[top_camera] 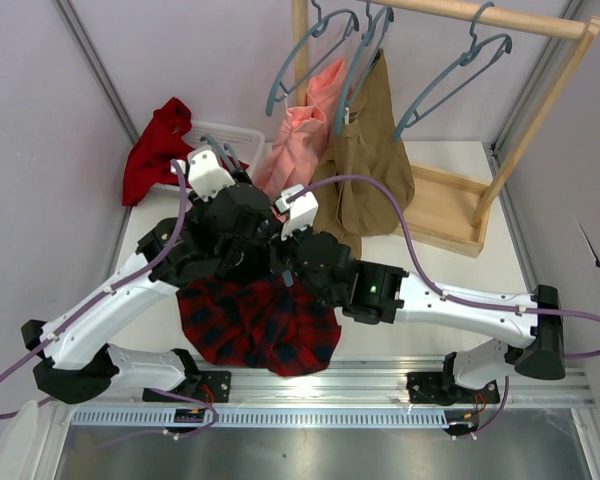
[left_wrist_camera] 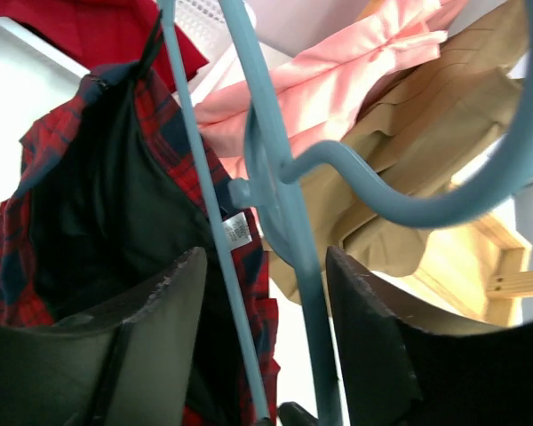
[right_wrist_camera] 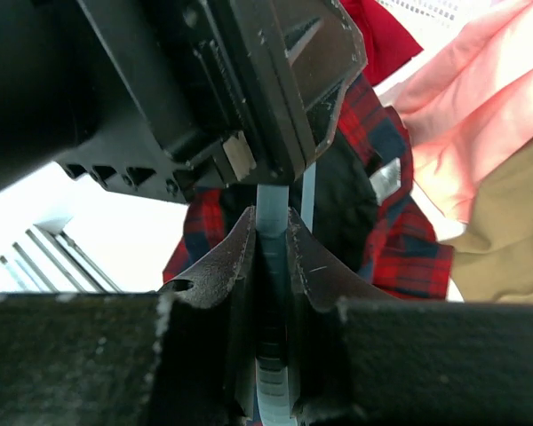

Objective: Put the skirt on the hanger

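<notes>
Your right pincer (right_wrist_camera: 271,220) is clamped on the hanger (right_wrist_camera: 271,200). Your left pincer (left_wrist_camera: 265,259) stands open astride it, with the skirt (top_camera: 255,325) bunched beneath both.

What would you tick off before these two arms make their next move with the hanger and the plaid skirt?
1. Right gripper clamped on the hanger: ok.
2. Left gripper open, hanger bars between its fingers: ok.
3. Skirt threaded onto the hanger: cannot tell.
4. Skirt lifted off the table: not ok, most of it lies bunched there.
5. Bare stretch on the wooden rail: ok.
</notes>
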